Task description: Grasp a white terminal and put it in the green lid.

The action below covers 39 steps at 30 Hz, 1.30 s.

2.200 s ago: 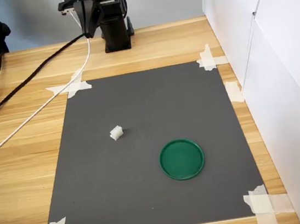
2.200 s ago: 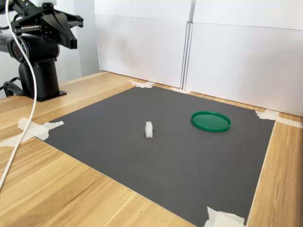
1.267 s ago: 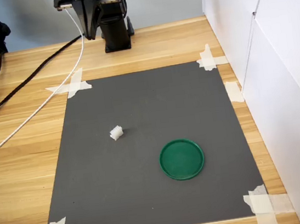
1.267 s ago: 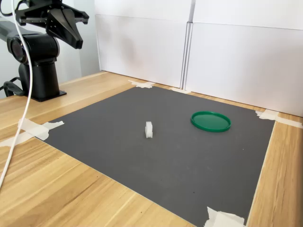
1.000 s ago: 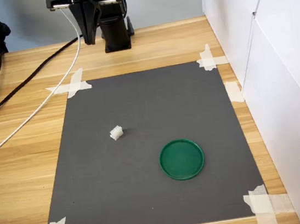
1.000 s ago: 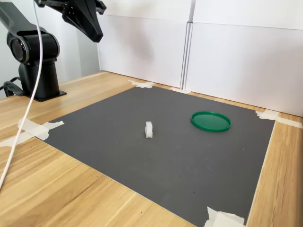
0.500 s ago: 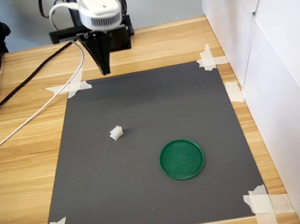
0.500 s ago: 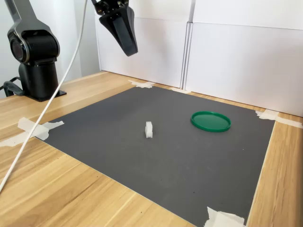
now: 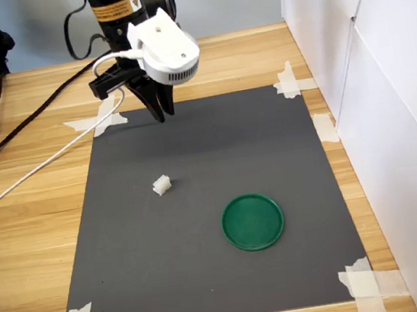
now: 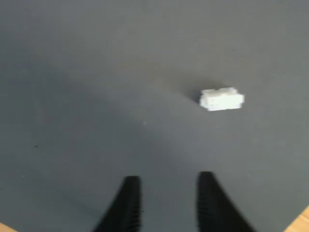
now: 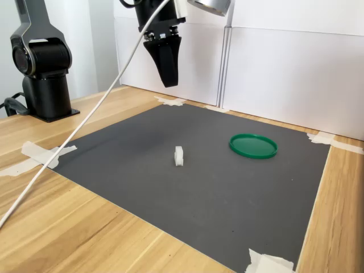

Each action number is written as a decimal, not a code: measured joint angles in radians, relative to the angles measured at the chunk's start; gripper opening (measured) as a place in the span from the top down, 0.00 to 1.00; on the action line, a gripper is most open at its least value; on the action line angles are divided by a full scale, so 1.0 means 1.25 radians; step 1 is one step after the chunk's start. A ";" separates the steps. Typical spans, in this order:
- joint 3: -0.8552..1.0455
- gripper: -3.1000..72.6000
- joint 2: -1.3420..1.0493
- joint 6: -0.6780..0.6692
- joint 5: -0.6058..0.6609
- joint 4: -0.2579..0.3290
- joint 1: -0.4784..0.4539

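Hovering our claw (image 9: 161, 114) above the dark mat (image 9: 215, 147), fingers slightly spread and empty, we aim toward the white terminal (image 9: 162, 184) lying loose, near the green lid (image 9: 252, 222).

Robot test bench in a lab: taped dark mat (image 9: 214, 201) on wooden table (image 9: 33, 225), white partition panels (image 11: 284, 74) at 3 o'clock in the first exterior view.

Wooden table (image 9: 33, 225) bears a taped grey mat (image 9: 222, 262).
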 joint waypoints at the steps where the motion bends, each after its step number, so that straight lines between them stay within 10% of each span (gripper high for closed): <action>1: -0.013 0.40 0.007 0.005 0.007 -0.003 0.000; 9: -0.055 0.04 0.034 -0.036 0.051 -0.018 0.000; 39: -0.058 0.02 0.276 -0.104 -0.006 -0.027 0.000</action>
